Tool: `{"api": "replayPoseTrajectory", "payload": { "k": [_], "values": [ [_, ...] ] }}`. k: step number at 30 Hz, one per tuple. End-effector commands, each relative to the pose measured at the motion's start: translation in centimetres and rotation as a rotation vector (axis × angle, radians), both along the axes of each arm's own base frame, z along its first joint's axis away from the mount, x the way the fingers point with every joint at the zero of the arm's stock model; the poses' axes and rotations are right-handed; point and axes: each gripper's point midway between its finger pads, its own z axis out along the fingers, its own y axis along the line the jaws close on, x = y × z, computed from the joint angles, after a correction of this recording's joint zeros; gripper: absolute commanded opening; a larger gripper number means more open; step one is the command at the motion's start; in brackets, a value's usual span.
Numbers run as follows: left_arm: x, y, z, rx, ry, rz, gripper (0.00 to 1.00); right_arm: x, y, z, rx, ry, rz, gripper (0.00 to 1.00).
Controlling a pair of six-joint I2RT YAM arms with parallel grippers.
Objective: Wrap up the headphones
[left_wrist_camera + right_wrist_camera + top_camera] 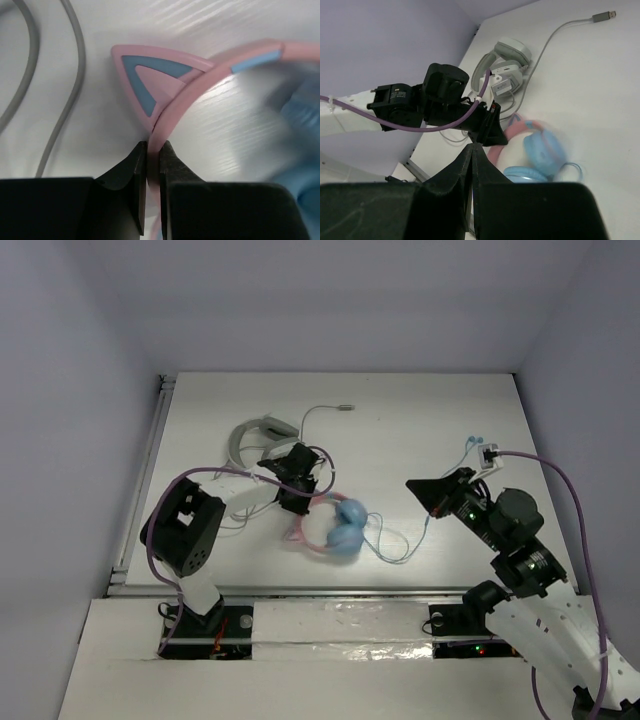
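The headphones (345,527) lie mid-table, with a pink cat-ear headband (200,85) and light blue ear cups (543,150) that look blurred. My left gripper (293,498) is shut on the headband just below the cat ear, and the pink band shows squeezed between the jaws in the left wrist view (154,146). The thin light cable (398,556) loops right of the cups and runs up under my right gripper (414,485). That gripper hovers to the right, its jaws (472,147) shut, with no cable showing between them.
Larger white-grey headphones (252,434) lie behind the left gripper and also show in the right wrist view (507,67). Their grey cable ends in a USB plug (345,408) at the back. The table's left rail (150,470) is close to the left arm.
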Motion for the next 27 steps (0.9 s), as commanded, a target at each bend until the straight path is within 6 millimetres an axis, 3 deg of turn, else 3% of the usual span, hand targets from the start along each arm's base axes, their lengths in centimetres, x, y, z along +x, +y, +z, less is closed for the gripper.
{"api": "replayPoseTrajectory", "payload": {
  "k": [1,5,10,13,14,16,17,18,21,27],
  "values": [
    [-2.0,0.5,-1.8,0.015,0.080,0.015,0.00,0.1,0.4,1.1,0.020,-0.056,0.017,0.06],
    [-2.1,-0.1,0.7,-0.051,0.045,0.011,0.00,0.4,0.6,0.8,0.017,-0.047,0.014,0.06],
    [-1.3,-2.7,9.5,-0.288,-0.060,-0.018,0.00,0.4,1.0,1.5,0.003,-0.068,0.043,0.09],
    [-0.7,-3.7,16.0,-0.440,-0.146,-0.036,0.00,0.2,1.6,2.8,-0.002,-0.102,0.082,0.21],
    [-0.2,-3.7,18.2,-0.480,-0.178,-0.026,0.00,0.2,1.7,3.1,-0.013,-0.116,0.091,0.38],
    [0.7,-3.0,21.8,-0.564,-0.238,-0.012,0.00,-0.1,1.9,4.5,-0.006,-0.153,0.111,0.58],
    [1.1,-2.6,24.2,-0.636,-0.270,-0.009,0.00,-0.4,1.9,5.7,0.003,-0.189,0.122,0.77],
    [0.7,-2.9,25.0,-0.666,-0.264,-0.026,0.00,-0.3,2.0,5.7,-0.001,-0.195,0.122,0.84],
    [1.5,-2.2,27.3,-0.708,-0.298,-0.008,0.00,-0.9,2.0,8.4,-0.008,-0.271,0.144,0.96],
    [2.1,-1.2,32.0,-0.796,-0.377,-0.014,0.00,-0.6,1.5,10.3,-0.006,-0.361,0.107,1.00]
  ]
}}
